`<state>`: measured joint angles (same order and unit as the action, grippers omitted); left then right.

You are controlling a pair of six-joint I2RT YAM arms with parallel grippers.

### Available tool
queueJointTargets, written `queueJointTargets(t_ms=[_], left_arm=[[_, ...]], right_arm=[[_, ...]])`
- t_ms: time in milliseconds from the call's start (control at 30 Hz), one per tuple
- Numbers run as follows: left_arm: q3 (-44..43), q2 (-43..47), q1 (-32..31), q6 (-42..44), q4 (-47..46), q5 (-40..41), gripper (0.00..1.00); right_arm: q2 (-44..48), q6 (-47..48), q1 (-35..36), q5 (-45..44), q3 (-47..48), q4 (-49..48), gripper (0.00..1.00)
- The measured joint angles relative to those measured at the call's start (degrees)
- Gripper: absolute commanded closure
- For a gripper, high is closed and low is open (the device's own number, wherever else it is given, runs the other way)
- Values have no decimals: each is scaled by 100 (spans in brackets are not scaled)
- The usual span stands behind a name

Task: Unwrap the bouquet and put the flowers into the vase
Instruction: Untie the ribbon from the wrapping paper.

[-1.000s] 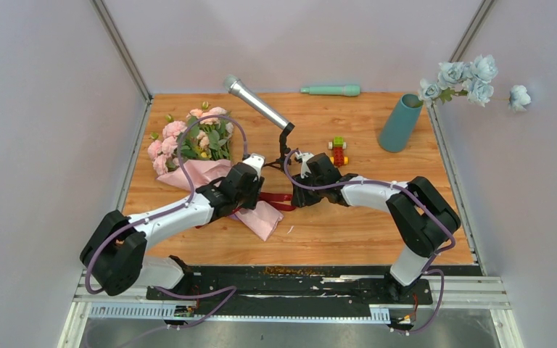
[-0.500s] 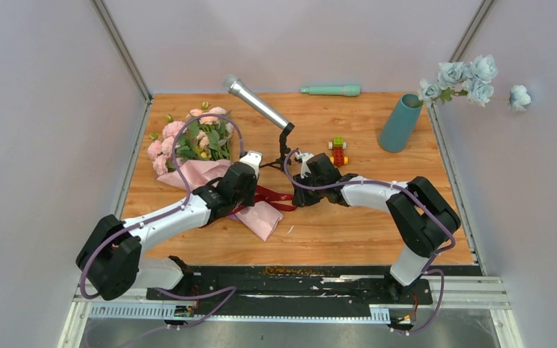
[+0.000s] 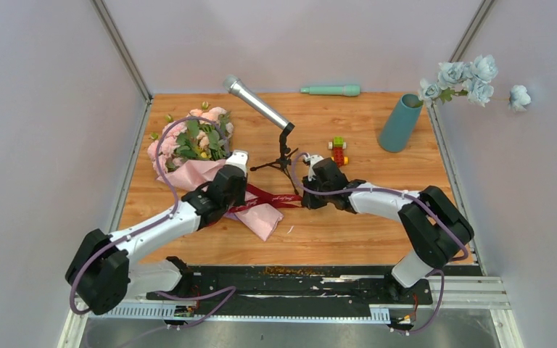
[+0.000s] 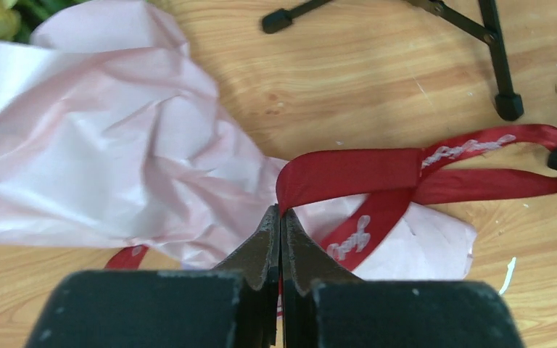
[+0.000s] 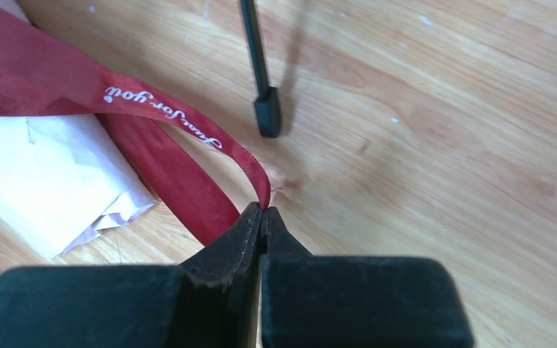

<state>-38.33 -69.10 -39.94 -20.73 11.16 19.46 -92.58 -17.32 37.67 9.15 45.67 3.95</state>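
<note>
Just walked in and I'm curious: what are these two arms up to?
They seem to be untying a bouquet lying on the table. The left gripper and right gripper each pinch the dark red ribbon, stretched between them. The pink paper is on, and the vase stands apart, far right.

We are in a robotics lab test cell: a wooden tabletop [image 3: 377, 239] boxed in by plain grey panels [image 3: 43, 109] on aluminium posts [image 3: 121, 47], with a left arm [image 3: 156, 226] and right arm [image 3: 384, 203] bolted to a black base plate [image 3: 297, 286].
</note>
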Motion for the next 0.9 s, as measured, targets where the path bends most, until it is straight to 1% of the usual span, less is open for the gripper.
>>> queueJointTargets(t_ms=[100,267,433,567,733,800,900], left_arm=[[190,435,350,-197,35,-129,100],[544,1600,1078,-573,337,-372,100],[752,2514,1784,-898,627,-815,100],[1134,3091,2321,-1235,872,-1088,100],[1679,3838,2608,-1856,1080,-1158,100],[1895,4277,2627,-2153,1198,-1102,100],[2035,4931,2643,-2503,1515,-863,100]], right_arm=[[275,-166,0,-380,-195,-9,100],[761,-479,0,-901,-667,-42,100],[962,-776,0,-1268,-979,-66,100],[1167,-1102,0,-1552,-1209,-90,97],[1403,-1425,0,-1818,-1381,-136,94],[1504,-1521,2,-1910,-1469,-144,90],[1655,-1587,0,-2011,-1587,-142,85]])
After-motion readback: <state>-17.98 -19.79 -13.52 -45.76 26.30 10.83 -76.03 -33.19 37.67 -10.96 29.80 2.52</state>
